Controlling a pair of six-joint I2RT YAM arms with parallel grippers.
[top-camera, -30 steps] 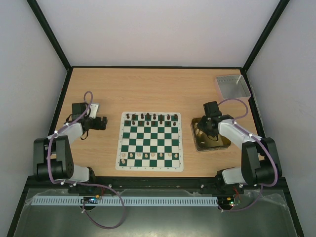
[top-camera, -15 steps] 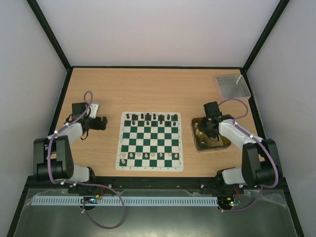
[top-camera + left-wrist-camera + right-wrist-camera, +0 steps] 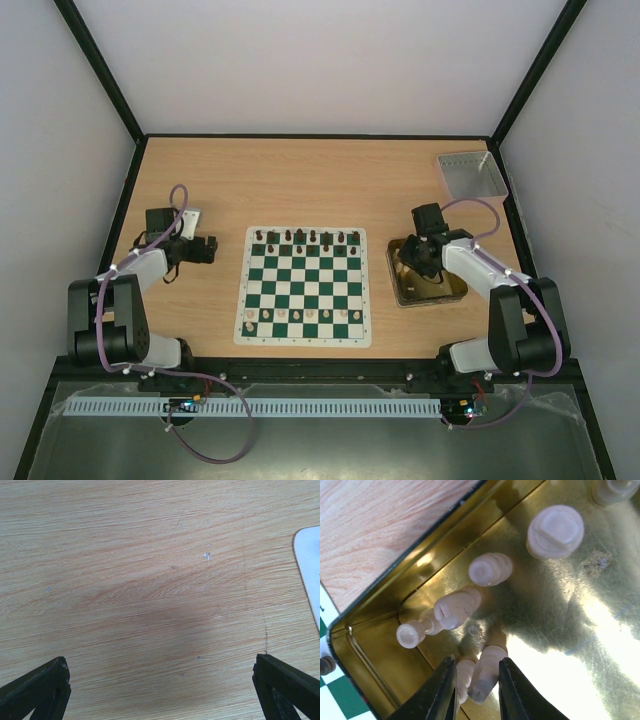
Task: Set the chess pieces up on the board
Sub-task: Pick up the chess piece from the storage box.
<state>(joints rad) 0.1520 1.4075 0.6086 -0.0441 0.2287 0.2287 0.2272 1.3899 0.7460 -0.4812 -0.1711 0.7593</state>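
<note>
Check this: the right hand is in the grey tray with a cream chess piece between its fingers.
Wrong container: the right hand is in the gold tin, not the grey tray, with a cream chess piece between its fingers. The right wrist view shows it.

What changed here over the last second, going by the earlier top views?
Only the right arm moved: it edged slightly toward the far side, its right gripper still down in the gold tin, fingers flanking a cream piece. The left gripper, open over the table, the board and the chess pieces on it stayed put.
</note>
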